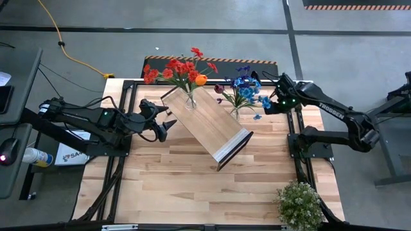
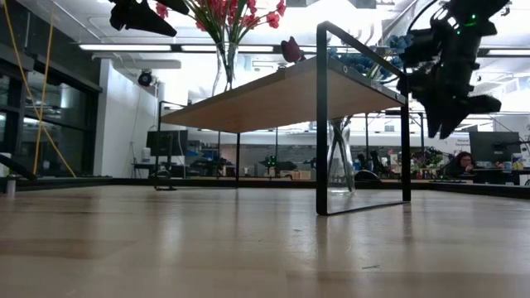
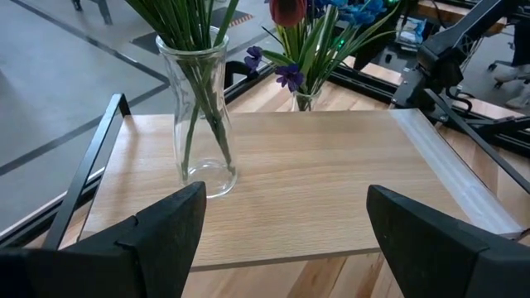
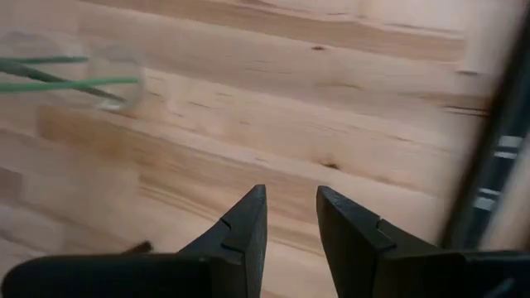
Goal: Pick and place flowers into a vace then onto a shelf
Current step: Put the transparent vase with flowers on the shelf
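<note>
Your left gripper (image 3: 281, 228) gapes wide before the smooth light-wood shelf (image 3: 331, 182) bearing a curved glass vase (image 3: 199, 124); your right gripper (image 4: 291, 217) is narrowed, empty.

A bushy potted plant (image 1: 299, 204) sits at the table's (image 1: 173, 186) near right corner.
</note>
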Controlling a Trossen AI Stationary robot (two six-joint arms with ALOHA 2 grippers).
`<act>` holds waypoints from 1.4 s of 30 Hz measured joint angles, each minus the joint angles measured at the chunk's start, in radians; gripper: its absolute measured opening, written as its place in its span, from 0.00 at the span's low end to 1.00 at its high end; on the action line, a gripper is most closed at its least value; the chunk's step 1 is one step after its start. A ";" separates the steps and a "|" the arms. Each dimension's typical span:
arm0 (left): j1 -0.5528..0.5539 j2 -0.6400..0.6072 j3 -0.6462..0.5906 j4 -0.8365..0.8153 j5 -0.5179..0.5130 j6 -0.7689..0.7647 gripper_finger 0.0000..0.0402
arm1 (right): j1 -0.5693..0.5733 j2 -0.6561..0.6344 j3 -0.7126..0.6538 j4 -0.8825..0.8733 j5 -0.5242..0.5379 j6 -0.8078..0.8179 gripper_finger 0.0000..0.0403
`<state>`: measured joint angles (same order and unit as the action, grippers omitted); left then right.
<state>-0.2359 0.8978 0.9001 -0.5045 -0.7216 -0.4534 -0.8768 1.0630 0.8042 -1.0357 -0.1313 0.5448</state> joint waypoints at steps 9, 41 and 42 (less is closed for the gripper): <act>0.000 0.000 0.000 0.000 0.000 0.000 0.91 | 0.000 0.001 -0.149 0.336 -0.164 0.179 0.25; 0.000 0.000 0.000 -0.001 0.034 0.000 0.91 | 0.203 0.001 -0.188 0.480 0.095 0.099 0.25; 0.000 0.000 0.000 -0.001 0.034 0.000 0.91 | 0.203 0.001 -0.188 0.480 0.123 0.124 0.25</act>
<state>-0.2363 0.8982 0.9001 -0.5056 -0.6872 -0.4538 -0.6735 1.0637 0.6167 -0.5556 -0.0083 0.6686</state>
